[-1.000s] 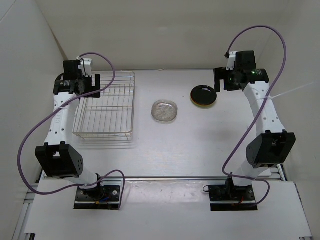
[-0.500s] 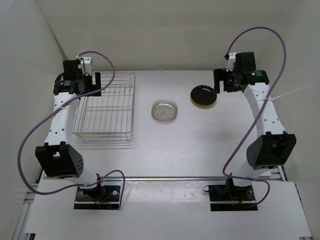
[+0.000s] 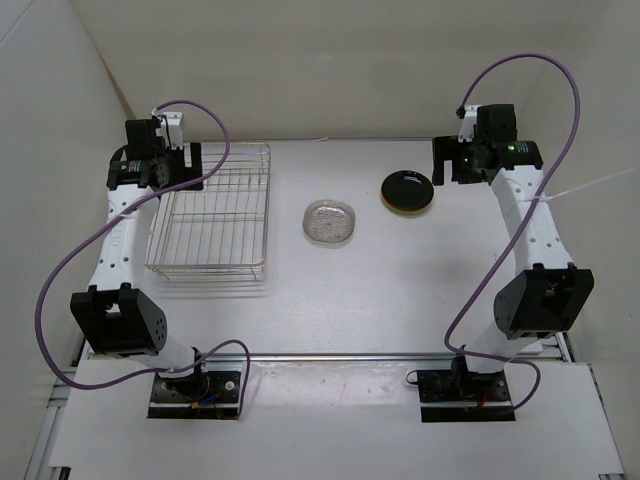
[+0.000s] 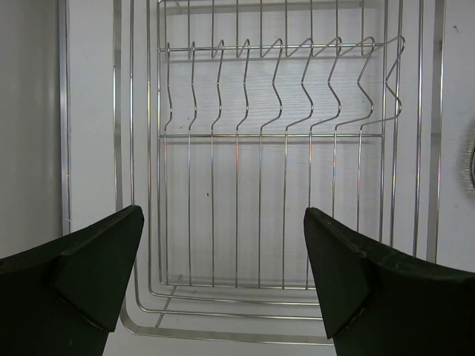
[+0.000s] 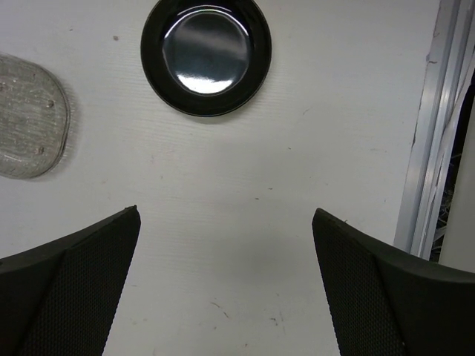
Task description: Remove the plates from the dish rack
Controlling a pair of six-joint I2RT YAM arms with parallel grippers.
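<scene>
The wire dish rack (image 3: 210,215) lies at the left and holds no plates; the left wrist view shows its bare grid (image 4: 260,137). The clear glass plate (image 3: 330,221) lies flat on the table at centre. The glossy black plate (image 3: 407,190) lies to its right, and a thin orange edge shows under its near side. No lime green plate is in view. My left gripper (image 3: 192,167) is open and empty above the rack's far left end (image 4: 223,213). My right gripper (image 3: 440,162) is open and empty just right of the black plate (image 5: 205,53), above bare table (image 5: 225,211).
White walls close in the table at the back and both sides. A metal rail (image 5: 427,148) runs along the table's right edge. The glass plate's edge shows at the left of the right wrist view (image 5: 30,119).
My right gripper has drifted slightly right and away from the black plate. The left arm, the rack and the plates have not moved.
</scene>
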